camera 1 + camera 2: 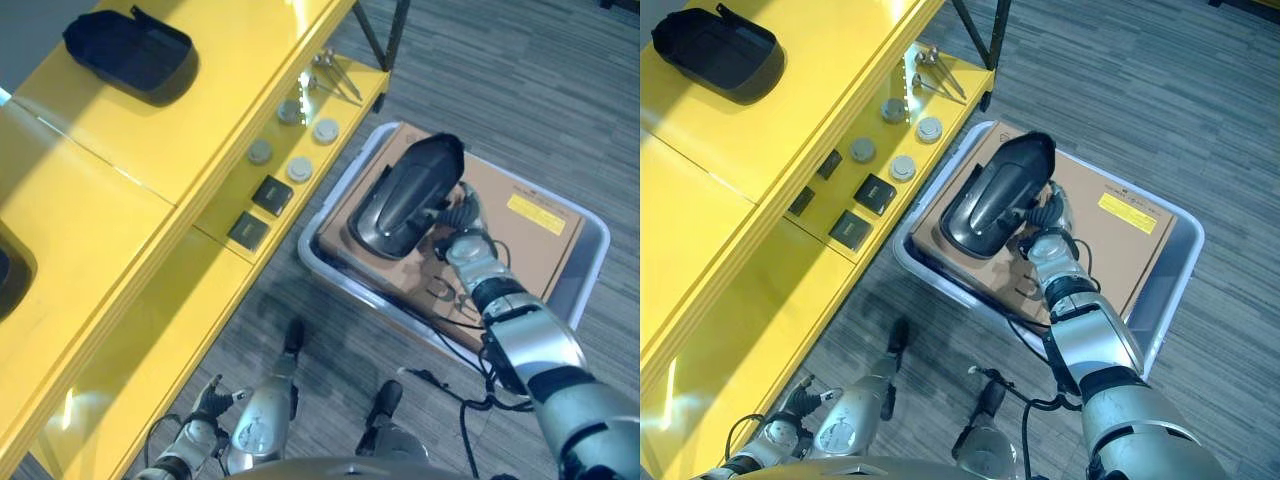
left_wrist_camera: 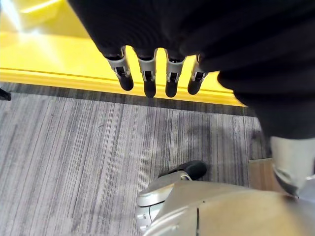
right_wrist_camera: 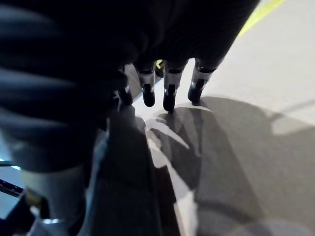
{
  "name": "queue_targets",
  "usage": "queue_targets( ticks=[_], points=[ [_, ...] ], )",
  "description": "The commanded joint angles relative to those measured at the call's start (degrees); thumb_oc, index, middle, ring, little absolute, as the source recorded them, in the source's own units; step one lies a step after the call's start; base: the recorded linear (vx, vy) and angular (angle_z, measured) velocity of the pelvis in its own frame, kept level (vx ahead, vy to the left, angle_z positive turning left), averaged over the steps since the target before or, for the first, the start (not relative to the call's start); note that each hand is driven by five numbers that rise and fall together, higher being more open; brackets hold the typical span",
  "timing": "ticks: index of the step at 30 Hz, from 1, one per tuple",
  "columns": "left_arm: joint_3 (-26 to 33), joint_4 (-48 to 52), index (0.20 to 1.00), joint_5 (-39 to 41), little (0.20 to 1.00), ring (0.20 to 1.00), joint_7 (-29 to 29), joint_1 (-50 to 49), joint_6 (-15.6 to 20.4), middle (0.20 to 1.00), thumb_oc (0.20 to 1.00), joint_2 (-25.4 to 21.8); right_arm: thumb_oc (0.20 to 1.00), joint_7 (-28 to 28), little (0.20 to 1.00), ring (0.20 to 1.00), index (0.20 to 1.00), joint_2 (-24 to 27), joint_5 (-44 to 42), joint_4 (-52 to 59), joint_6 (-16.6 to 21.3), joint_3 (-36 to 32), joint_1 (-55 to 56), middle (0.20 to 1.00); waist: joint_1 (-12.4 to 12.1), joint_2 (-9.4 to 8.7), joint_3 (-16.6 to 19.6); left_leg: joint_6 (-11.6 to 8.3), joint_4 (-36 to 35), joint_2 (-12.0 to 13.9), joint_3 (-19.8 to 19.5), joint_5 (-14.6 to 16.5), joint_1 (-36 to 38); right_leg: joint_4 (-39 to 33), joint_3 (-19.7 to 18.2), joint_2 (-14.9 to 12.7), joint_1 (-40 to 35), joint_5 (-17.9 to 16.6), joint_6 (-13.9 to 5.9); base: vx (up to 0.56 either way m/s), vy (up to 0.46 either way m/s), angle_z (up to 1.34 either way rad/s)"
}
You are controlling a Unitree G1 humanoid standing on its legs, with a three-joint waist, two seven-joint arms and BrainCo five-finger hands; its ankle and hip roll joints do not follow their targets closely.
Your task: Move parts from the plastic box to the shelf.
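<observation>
Hanging low beside the yellow shelf (image 1: 150, 290), left hand (image 1: 205, 405) is keeping fingers relaxed; right hand (image 1: 1048, 222) is touching the black part (image 1: 995, 197) with straight fingers, over the cardboard in the plastic box (image 1: 1175, 265).

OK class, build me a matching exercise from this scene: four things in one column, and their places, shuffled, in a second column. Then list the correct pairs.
Things
1. black part
2. black tray
3. left hand
4. round grey discs

Places
A. top level of the yellow shelf
B. lower ledge of the shelf
C. low beside the shelf, above the carpet
D. on the cardboard in the plastic box, at the right hand

Pairs: 1-D, 2-A, 3-C, 4-B
</observation>
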State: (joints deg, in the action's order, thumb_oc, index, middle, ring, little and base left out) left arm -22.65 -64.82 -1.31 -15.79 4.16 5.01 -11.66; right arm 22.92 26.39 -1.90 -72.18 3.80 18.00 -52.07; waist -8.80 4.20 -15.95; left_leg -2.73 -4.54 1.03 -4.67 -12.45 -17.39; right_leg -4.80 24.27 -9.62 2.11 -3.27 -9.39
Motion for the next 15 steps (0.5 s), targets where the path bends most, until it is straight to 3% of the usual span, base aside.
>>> queue_targets(
  ticks=[1, 2, 10, 12, 15],
  points=[
    [-2.6, -2.9, 1.0, 0.2, 1.0, 1.0, 0.9, 2.8, 0.2, 1.0, 1.0, 0.6, 0.551, -3.9, 0.551, 0.551, 0.551, 2.2, -0.7, -2.8, -0.4, 4.8, -3.4, 0.551, -1.2, -0.45, 0.7, -1.98, -0.5, -0.4, 0.1, 4.7, 2.4, -0.2, -5.5, -3.1, 3.4, -3.5, -1.72, 0.02, -0.003, 0.08],
    [-2.5, -2.8, 1.0, 0.3, 1.0, 1.0, 1.2, 3.0, 0.1, 1.0, 1.0, 0.5, 0.2, -5.2, 0.2, 0.2, 0.2, 2.1, 0.6, -3.9, -1.1, 5.7, -3.3, 0.2, -1.4, -0.5, 0.7, -1.99, -0.5, -0.4, -0.1, 4.7, 2.4, -0.2, -5.3, -3.1, 3.4, -3.5, -1.74, 0.02, -0.012, 0.06],
    [-2.9, -1.3, 1.0, 0.7, 1.0, 1.0, 1.8, 2.9, 0.4, 1.0, 1.0, 0.2, 0.2, -7.0, 0.2, 0.2, 0.2, 3.1, 12.8, -10.8, -4.9, 10.7, -5.5, 0.2, -1.5, -0.97, 1.7, -2.0, -0.5, -0.5, -0.9, 5.0, 3.1, -0.2, -4.3, -3.0, 2.1, -2.8, -1.73, 0.02, -0.014, 0.07],
    [-2.3, 1.8, 1.0, 2.1, 1.0, 1.0, 1.1, 3.2, 1.2, 1.0, 1.0, 0.1, 0.2, -7.2, 0.2, 0.2, 0.2, 5.7, 19.9, -11.9, -6.1, 13.9, -5.2, 0.2, -1.8, -1.55, 2.3, -2.01, -0.5, -0.5, -1.3, 5.2, 3.9, -0.2, -3.8, -3.1, 1.0, -2.6, -1.79, 0.02, -0.047, 0.13],
    [-1.8, 6.4, 1.0, 3.0, 1.0, 1.0, 0.5, 3.7, 2.2, 1.0, 1.0, -0.5, 0.2, -7.4, 0.2, 0.2, 0.2, 9.6, 24.0, -11.3, -6.6, 15.2, -3.8, 0.2, -1.9, -2.12, 3.3, -2.1, -0.5, -0.6, -2.0, 5.5, 4.5, -0.2, -3.1, -3.1, -0.3, -2.2, -1.86, 0.02, -0.045, 0.08]
  ],
)
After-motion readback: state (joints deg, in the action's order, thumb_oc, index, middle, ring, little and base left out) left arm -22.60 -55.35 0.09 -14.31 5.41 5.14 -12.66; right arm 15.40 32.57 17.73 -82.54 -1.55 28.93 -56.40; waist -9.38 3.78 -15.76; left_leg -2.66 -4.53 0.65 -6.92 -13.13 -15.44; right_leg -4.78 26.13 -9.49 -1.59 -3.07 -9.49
